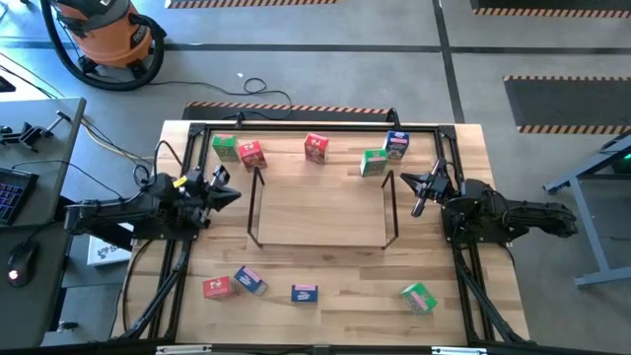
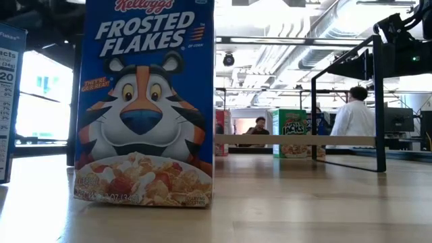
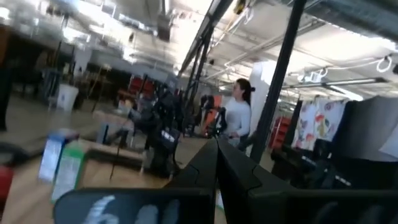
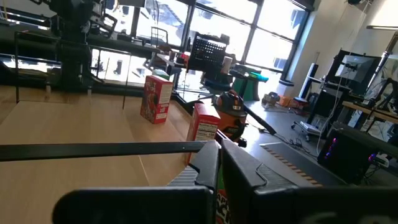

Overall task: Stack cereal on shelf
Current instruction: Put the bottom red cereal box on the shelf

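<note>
The black wire shelf [image 1: 321,207] stands at the table's middle. Far of it stand a green [image 1: 225,148] and a red cereal box [image 1: 252,155], another red [image 1: 315,147], a green [image 1: 374,162] and a blue one [image 1: 396,144]. Near the front edge stand a red [image 1: 216,287], two blue [image 1: 249,281] [image 1: 304,293] and a green box [image 1: 419,297]. My left gripper [image 1: 235,195] is shut and empty, left of the shelf. My right gripper [image 1: 408,181] is shut and empty at the shelf's far right corner, close to the green box.
A black rail frame [image 1: 315,126] borders the tabletop. The blue Frosted Flakes box [image 2: 145,101] fills the low view's left half, and the shelf's post [image 2: 380,101] shows on its right. People show in the room beyond. An orange vacuum [image 1: 104,30] stands on the floor past the far left corner.
</note>
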Controlling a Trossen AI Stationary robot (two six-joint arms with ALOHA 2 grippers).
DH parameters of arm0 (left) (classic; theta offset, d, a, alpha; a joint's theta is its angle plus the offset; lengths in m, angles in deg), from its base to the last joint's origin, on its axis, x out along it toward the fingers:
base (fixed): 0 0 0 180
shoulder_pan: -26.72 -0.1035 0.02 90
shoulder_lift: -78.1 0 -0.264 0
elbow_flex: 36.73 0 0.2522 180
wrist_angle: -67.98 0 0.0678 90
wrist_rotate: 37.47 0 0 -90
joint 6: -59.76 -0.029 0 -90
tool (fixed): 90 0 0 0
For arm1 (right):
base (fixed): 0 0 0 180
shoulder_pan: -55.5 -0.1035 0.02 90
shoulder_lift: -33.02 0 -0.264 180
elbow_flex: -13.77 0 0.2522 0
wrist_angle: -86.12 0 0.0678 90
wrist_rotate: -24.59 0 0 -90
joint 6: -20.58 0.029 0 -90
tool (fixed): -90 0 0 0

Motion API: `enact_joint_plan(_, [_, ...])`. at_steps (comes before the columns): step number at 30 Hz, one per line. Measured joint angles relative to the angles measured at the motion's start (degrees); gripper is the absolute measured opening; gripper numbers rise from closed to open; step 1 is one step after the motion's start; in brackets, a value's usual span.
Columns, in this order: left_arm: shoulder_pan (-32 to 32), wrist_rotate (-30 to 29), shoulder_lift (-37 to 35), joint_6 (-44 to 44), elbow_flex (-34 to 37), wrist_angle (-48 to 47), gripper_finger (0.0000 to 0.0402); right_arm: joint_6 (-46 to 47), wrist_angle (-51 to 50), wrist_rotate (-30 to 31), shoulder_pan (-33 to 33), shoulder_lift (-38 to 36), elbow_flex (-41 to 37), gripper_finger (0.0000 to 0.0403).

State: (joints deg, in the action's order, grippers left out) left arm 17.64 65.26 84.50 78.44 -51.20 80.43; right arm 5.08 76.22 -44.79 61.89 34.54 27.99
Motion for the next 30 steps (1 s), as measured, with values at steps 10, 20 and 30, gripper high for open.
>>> enact_joint_plan(10, [2.24, 2.92, 10.44, 3.29, -3.52, 4.79, 0.0001, 0.01, 0.0, 0.0, 0.01, 0.0, -0.01, 0.0007])
enact_joint_plan(20, [8.45, 6.44, 25.0, -7.33, -15.0, 3.35, 0.0002, -0.01, -0.02, 0.0, 0.01, 0.01, 0.01, 0.0007])
enact_joint_plan(30, [21.72, -5.9, 41.67, -14.89, -36.84, -31.59, 0.0089, -0.01, -0.02, 0.0, 0.0, 0.0, -0.01, 0.0007])
